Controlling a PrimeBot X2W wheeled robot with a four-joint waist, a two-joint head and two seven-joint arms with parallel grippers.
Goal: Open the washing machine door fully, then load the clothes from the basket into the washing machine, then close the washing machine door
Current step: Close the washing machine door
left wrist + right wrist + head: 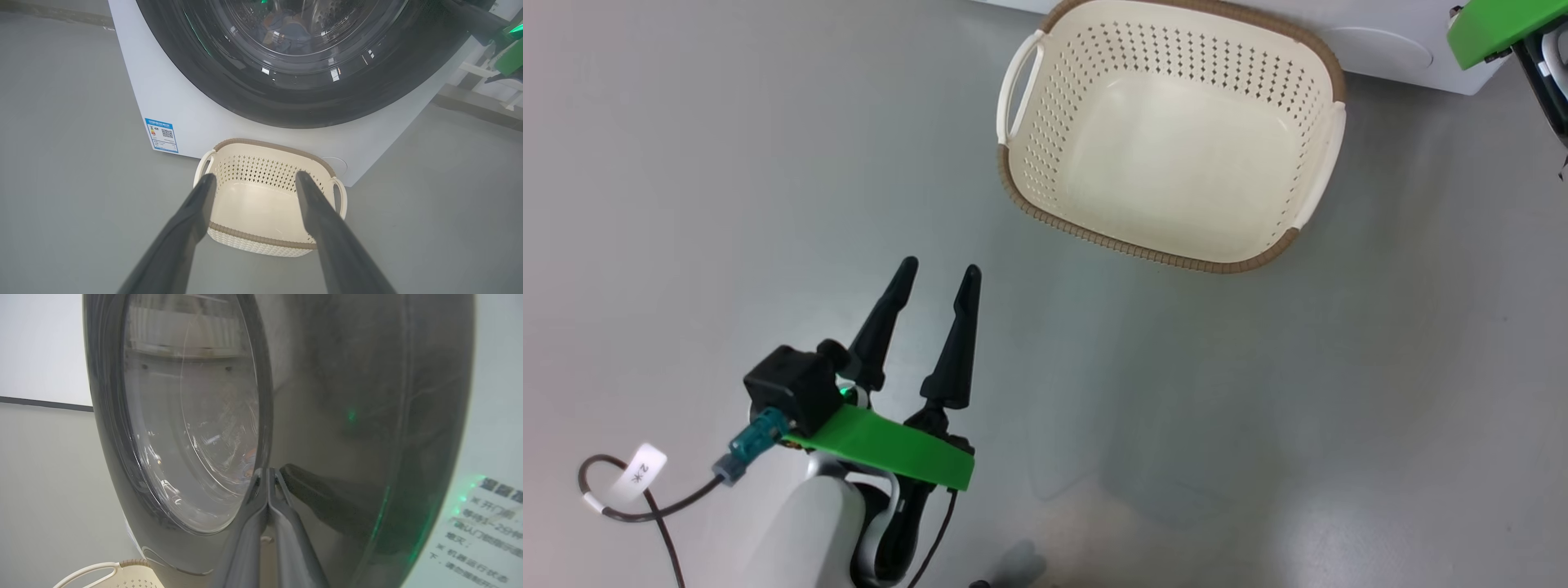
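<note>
The cream basket (pixel 1176 155) stands empty on the grey floor, right in front of the white washing machine (pixel 192 118). The washing machine door (pixel 310 81) lies against the machine's front, and bluish clothes (pixel 286 28) show through its glass. My left gripper (pixel 939 271) hovers open below and left of the basket, nothing between its fingers; in the left wrist view the left gripper (pixel 255 177) points at the basket (pixel 261 204). My right gripper (pixel 267 471) is shut, its tips pressed on the door's glossy black rim (pixel 335 416) beside the glass bowl (pixel 192 437).
A blue label (pixel 162 134) marks the machine's lower left corner. The right arm's green bracket (pixel 1494 28) sits at the top right above the machine's base (pixel 1380 49). A white-tagged black cable (pixel 629 490) loops off my left wrist. Open grey floor (pixel 1258 408) surrounds the basket.
</note>
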